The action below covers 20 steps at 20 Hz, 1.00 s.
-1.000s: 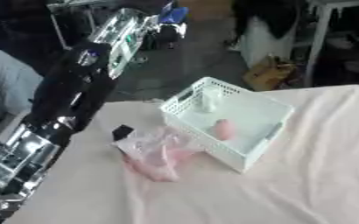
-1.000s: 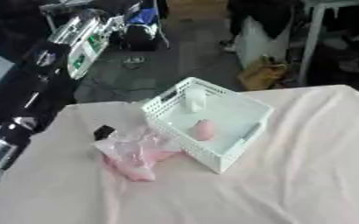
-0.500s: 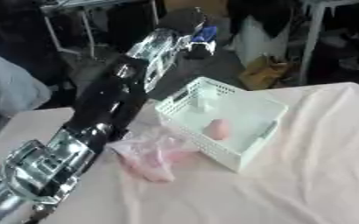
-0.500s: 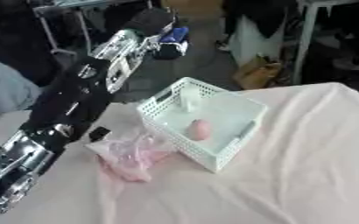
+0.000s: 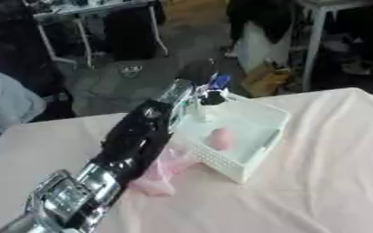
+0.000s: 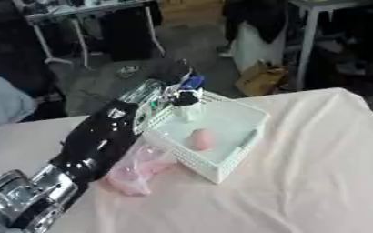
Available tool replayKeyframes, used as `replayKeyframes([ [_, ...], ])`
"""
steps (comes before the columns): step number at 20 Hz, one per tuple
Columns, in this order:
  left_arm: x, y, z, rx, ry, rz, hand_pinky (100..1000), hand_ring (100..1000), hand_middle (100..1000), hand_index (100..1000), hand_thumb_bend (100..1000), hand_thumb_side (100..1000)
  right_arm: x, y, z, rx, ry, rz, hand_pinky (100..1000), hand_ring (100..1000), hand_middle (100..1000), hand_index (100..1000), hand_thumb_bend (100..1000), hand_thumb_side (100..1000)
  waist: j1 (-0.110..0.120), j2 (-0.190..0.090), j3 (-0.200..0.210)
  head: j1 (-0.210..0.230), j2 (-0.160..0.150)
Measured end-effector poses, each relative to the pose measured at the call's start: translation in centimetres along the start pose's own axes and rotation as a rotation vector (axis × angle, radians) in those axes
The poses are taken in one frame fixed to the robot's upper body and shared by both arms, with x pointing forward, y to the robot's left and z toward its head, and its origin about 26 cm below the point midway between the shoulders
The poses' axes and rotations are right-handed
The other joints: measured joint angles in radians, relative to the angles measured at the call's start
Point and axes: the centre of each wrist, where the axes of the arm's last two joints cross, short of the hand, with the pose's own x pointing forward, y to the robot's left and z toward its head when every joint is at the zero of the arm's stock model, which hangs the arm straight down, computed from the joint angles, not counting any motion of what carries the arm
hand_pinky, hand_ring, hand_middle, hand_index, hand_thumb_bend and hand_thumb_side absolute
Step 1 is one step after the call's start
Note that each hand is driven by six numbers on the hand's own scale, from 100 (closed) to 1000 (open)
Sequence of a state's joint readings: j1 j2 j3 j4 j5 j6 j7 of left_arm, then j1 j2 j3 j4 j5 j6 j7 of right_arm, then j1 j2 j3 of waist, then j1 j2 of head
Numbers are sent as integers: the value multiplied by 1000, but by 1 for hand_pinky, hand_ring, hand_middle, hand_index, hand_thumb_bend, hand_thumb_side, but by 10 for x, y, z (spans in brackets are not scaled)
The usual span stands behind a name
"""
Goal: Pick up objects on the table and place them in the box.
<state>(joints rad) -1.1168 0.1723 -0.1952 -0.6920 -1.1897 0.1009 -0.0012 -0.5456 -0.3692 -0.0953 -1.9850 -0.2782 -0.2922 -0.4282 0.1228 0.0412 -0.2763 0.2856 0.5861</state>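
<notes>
A white slatted box [image 5: 257, 117] stands on the pink-clothed table [image 5: 317, 182]. Inside it lie a pink rounded object [image 5: 220, 138] and a small white thing [image 6: 183, 110] at the far left corner. My left arm [image 5: 134, 141] reaches from the lower left across the table. Its hand [image 5: 199, 77] hangs over the box's far left corner, with a blue bit [image 5: 219, 82] at its tip. The hand is blurred. A crumpled pink bag [image 6: 134, 172] lies on the cloth against the box's left side, partly hidden by the arm. The right hand does not show.
Beyond the table's far edge is a dark floor with metal table legs [image 5: 156, 27], a brown bag [image 5: 268, 78] and other clutter. A grey sleeve [image 5: 11, 104] shows at the left edge. The cloth spreads bare to the right and front of the box.
My left arm has swung down and to the right, bringing its hand from high above the floor to the box's far left corner. The camera has shifted too.
</notes>
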Motion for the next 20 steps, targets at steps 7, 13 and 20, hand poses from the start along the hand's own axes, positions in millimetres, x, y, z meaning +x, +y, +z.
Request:
replayKeyframes([
  [7, 1, -23, 3, -1, 33, 28, 100, 100, 100, 111, 100, 553, 0, 7, -2, 14, 4, -34, 840, 901, 782, 787, 100, 733, 11, 8, -15, -1, -1],
  [13, 0, -31, 5, 10, 39, -23, 100, 100, 100, 134, 100, 659, 0, 12, -4, 21, 0, -49, 840, 900, 782, 788, 100, 733, 17, 11, -26, 10, -8],
  [20, 4, -41, 7, 56, 52, -10, 622, 812, 920, 1000, 249, 890, 0, 13, -5, 25, 1, -58, 840, 901, 783, 788, 100, 733, 17, 16, -31, 18, -18],
])
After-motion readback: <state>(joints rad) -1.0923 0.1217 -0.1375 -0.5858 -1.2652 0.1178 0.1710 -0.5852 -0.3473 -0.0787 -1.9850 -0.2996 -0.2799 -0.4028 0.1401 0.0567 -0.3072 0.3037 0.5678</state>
